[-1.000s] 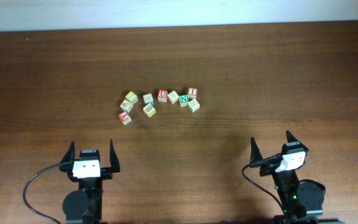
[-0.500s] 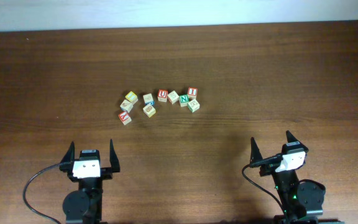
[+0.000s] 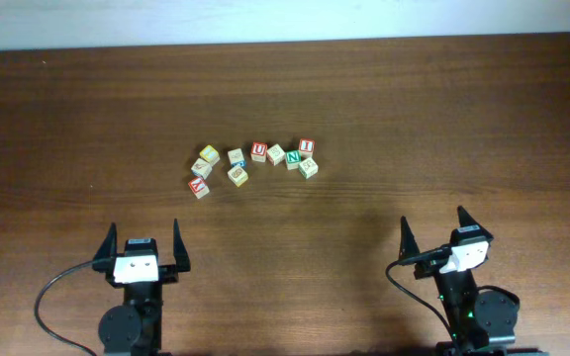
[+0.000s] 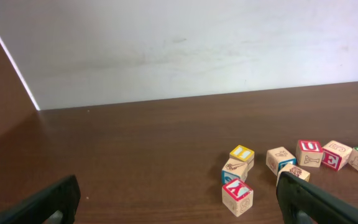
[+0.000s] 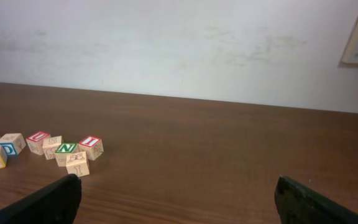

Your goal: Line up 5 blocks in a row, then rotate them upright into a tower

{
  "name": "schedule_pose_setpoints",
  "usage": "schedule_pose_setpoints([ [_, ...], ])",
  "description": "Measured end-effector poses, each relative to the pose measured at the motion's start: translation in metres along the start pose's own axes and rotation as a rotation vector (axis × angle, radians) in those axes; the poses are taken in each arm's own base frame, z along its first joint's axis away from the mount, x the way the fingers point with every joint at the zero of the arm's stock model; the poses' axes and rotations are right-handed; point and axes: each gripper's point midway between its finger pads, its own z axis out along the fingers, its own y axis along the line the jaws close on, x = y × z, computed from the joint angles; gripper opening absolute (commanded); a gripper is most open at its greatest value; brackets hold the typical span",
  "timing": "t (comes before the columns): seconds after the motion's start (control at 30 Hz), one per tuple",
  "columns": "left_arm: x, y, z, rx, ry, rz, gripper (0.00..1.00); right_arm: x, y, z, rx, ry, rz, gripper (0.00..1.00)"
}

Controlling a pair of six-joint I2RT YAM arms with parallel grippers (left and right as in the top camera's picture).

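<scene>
Blocks: five small pale wooden cubes in a short line near the middle of the desk (image 3: 433, 109), well apart from both arms.
Long axis: the line runs left to right, roughly along the far edge. Each cube has equal sides, so none has a long side of its own.
"U" block (image 3: 259, 150): left end of the five, with the red-framed letter facing up and its top toward the far edge.
First tan block (image 3: 276, 153): just beside the "U" block on its right, turned cornerwise to the line.
"N" block (image 3: 293, 159): next to the right and a little nearer the robot, with the green letter facing up, slightly skewed.
"I" block (image 3: 307, 147): right end, on the far side of the "N" block, with the red letter facing up and standing straight.
Second tan block (image 3: 309, 167): on the near side of the "I" block, just beside the "N" block and skewed. Whether they touch cannot be told.
Other cubes: a red "Y" cube (image 3: 199, 186) and a yellow-faced cube (image 3: 210, 153) lie left of the five.
Left jaws: spread wide, empty and touching nothing, at the near left of the desk, tips toward the far edge.
Right jaws: spread wide, empty and touching nothing, at the near right of the desk, tips toward the far edge.
</scene>
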Motion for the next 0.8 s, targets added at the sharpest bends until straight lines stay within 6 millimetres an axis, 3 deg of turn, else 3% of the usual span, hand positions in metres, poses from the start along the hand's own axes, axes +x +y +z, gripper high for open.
schedule_pose_setpoints([
  [0.23,-0.004,-0.004,0.0,0.022,-0.015,-0.001,0.99,-0.002,0.003,0.0,-0.018,-0.007,-0.001,0.99],
  [0.33,-0.012,-0.008,-0.002,0.055,-0.016,-0.01,0.99,-0.016,0.009,-0.003,-0.051,-0.024,-0.004,0.99],
  [0.53,-0.091,-0.002,-0.007,0.069,-0.087,-0.031,0.99,-0.078,0.017,-0.015,-0.098,-0.044,-0.008,0.99],
  [0.8,-0.143,-0.004,0.021,0.118,0.09,-0.025,0.99,-0.134,0.034,-0.012,-0.213,0.096,0.025,0.98],
])
